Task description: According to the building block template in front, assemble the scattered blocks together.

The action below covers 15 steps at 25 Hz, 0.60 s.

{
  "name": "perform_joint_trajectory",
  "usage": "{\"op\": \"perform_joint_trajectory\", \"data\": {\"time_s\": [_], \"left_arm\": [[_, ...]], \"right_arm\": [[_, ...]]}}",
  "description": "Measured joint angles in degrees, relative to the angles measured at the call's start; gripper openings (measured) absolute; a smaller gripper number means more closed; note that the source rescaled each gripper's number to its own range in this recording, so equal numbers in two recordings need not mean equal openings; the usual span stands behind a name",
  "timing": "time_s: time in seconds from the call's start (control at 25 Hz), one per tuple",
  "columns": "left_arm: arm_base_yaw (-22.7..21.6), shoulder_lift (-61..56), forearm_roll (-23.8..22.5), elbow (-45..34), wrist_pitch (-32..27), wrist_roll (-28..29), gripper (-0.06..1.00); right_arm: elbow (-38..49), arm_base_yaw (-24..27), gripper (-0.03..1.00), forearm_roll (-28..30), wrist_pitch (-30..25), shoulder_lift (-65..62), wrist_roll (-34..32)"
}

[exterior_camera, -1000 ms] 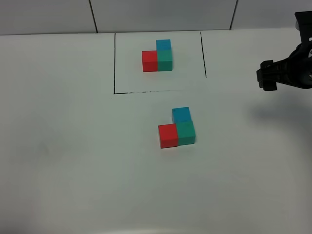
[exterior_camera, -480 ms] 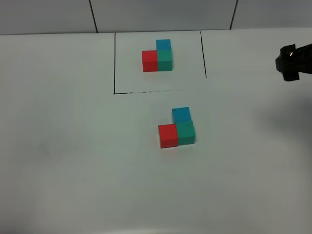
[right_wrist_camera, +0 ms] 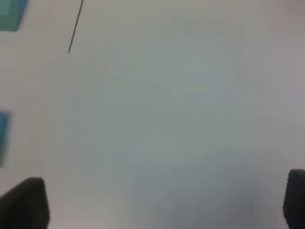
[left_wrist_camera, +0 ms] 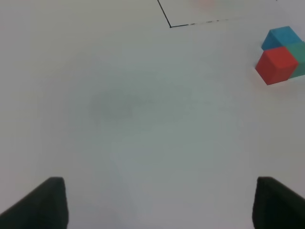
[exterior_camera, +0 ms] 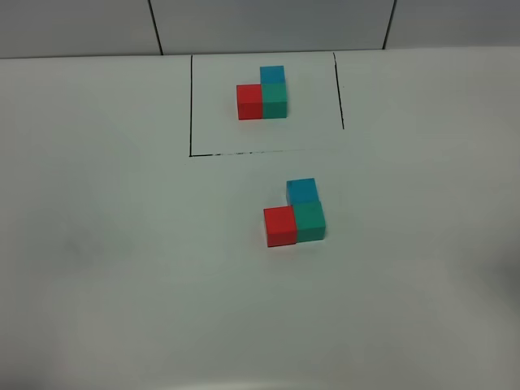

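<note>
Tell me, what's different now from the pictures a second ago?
The right arm has gone: it was at the right edge of the high view, slid farther out, and now cannot be seen there. It carried nothing away. The red block, green block and blue block stayed together in their L, and the framed template did not move.

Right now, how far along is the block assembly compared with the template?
It looks done: the loose red block, teal-green block and blue block sit together in an L, matching the framed template by colour and position. Nothing is in hand: both arms are out of the high view, and each wrist view shows wide jaws over bare table. Nothing obvious is left.
</note>
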<state>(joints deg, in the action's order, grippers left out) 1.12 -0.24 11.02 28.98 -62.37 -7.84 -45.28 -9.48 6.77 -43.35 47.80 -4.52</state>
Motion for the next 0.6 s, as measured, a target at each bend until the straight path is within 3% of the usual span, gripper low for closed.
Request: {"op": "perform_joint_trajectory", "data": {"time_s": [0.36,0.6], "left_arm": [[0.0,0.0,0.0,0.0,0.0,0.0,0.90],[0.0,0.0,0.0,0.0,0.0,0.0,0.90]], "right_arm": [[12.4,0.0,1.00,0.0,-12.2,-24.2,-1.0],[15.0,0.0,1.00,-1.2,-15.3,-36.0,-1.5]]}}
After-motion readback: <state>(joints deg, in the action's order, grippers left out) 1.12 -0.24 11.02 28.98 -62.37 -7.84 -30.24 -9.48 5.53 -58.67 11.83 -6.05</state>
